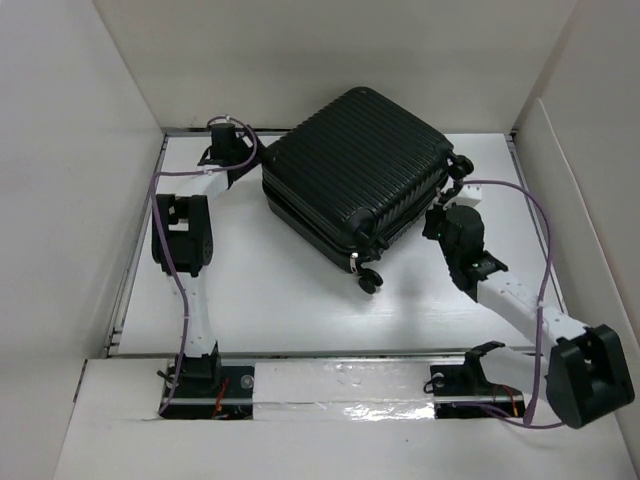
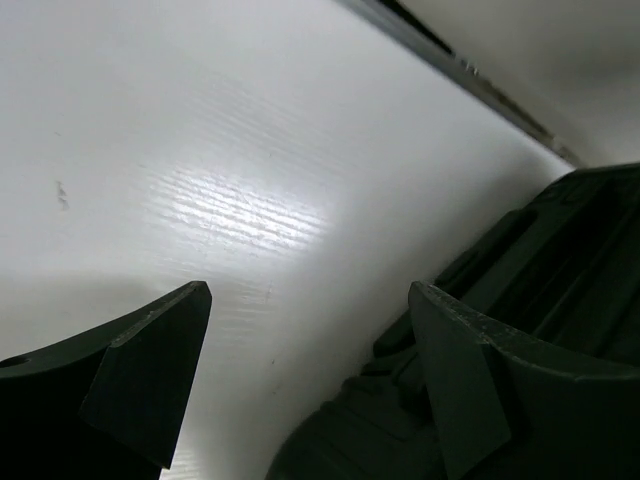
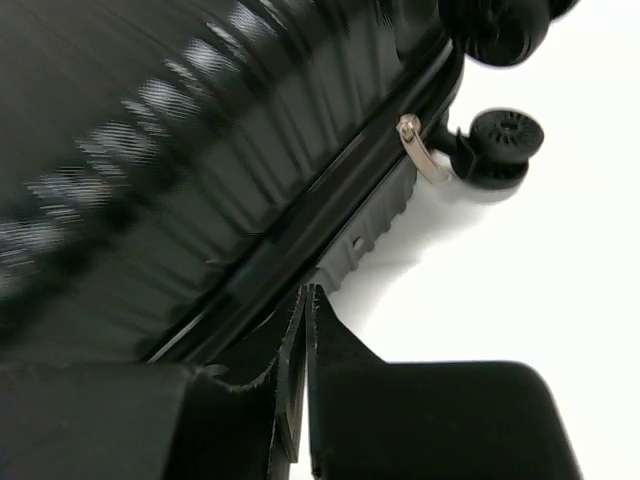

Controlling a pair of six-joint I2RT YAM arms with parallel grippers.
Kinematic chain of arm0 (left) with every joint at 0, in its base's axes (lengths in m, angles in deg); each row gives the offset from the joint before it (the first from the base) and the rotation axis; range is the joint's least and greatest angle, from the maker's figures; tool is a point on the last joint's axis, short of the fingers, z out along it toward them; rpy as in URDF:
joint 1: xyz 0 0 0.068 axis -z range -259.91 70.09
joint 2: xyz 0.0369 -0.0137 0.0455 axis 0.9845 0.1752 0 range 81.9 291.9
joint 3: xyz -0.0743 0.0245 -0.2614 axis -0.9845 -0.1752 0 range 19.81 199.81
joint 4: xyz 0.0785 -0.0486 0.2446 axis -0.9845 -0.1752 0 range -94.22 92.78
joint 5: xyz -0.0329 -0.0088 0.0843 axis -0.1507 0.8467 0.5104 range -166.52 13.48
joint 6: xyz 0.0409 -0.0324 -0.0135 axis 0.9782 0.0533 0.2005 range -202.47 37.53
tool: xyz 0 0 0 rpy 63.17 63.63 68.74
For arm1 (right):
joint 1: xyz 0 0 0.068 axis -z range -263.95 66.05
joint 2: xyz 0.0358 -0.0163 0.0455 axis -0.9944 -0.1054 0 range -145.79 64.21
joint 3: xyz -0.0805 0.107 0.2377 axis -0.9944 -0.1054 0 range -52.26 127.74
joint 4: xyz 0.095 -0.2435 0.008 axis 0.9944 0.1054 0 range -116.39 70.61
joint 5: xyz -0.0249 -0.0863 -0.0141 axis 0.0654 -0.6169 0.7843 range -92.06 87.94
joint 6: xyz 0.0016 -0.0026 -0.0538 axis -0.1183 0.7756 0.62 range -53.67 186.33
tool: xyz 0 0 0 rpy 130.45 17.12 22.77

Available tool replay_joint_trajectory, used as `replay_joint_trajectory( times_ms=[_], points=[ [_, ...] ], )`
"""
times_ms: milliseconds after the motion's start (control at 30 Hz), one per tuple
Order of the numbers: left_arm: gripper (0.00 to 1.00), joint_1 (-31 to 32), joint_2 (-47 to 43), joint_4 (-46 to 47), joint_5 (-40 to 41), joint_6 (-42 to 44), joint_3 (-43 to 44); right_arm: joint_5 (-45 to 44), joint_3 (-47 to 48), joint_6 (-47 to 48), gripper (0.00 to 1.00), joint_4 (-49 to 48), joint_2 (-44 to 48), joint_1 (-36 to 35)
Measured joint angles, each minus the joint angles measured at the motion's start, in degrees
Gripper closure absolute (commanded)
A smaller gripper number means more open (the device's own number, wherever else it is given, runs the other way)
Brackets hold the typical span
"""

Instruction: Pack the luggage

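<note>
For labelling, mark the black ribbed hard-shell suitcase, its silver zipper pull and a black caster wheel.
Black ribbed hard-shell suitcase [image 1: 355, 165], top external view, upper shell.
Silver zipper pull [image 3: 422, 152], right wrist view, mid-tab.
Black caster wheel [image 3: 507, 137], right wrist view, hub.

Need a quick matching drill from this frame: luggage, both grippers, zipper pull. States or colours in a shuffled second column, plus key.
Column 1
1. luggage
2. left gripper
3. right gripper
4. zipper pull

Column 2
A. shut, nothing between it
B. silvery metal, beside a caster wheel
C. black, closed, lying flat
D. open

Pairs: 1-C, 2-D, 3-A, 4-B
</note>
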Motion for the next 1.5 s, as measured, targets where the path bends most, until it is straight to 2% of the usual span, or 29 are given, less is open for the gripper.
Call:
replay_joint_trajectory(
  times_ms=[300,433,500,667,800,933,1233,1400,1500],
  points=[
    [0.21,2.3,5.1,-0.7,-3.1,1.7,9.0,7.4,5.8,0.3,0.90,-2.3,-15.2,4.1],
    [0.21,2.3,4.7,4.8,-4.2,1.6,6.7,8.4,7.0,0.4,0.89,-4.1,-17.5,5.0],
    [0.21,2.1,3.3,9.4,-4.3,0.3,1.0,8.4,8.4,0.9,0.89,-4.4,-19.1,5.4],
    [0.22,1.2,-3.9,21.8,-2.4,-7.7,-19.9,8.0,10.9,2.6,0.89,-5.5,-22.4,6.1],
    [0.22,1.0,-15.1,28.3,0.7,-11.1,-36.8,8.5,12.0,4.3,0.89,-5.6,-23.4,6.1],
    [0.22,1.5,-25.4,32.1,3.8,-12.5,-49.2,9.0,12.6,6.0,0.89,-5.3,-23.8,5.5],
    [0.22,4.5,-52.0,34.3,13.0,-15.7,-67.6,14.0,23.3,10.8,0.85,0.8,-31.0,4.7],
    [0.21,8.0,-64.7,35.6,11.6,-16.8,-71.3,21.0,29.9,11.8,0.72,5.8,-34.7,4.7],
    [0.21,8.5,-68.8,33.6,12.0,-16.1,-72.3,25.1,32.3,12.3,0.56,8.2,-35.5,4.8]
  ],
)
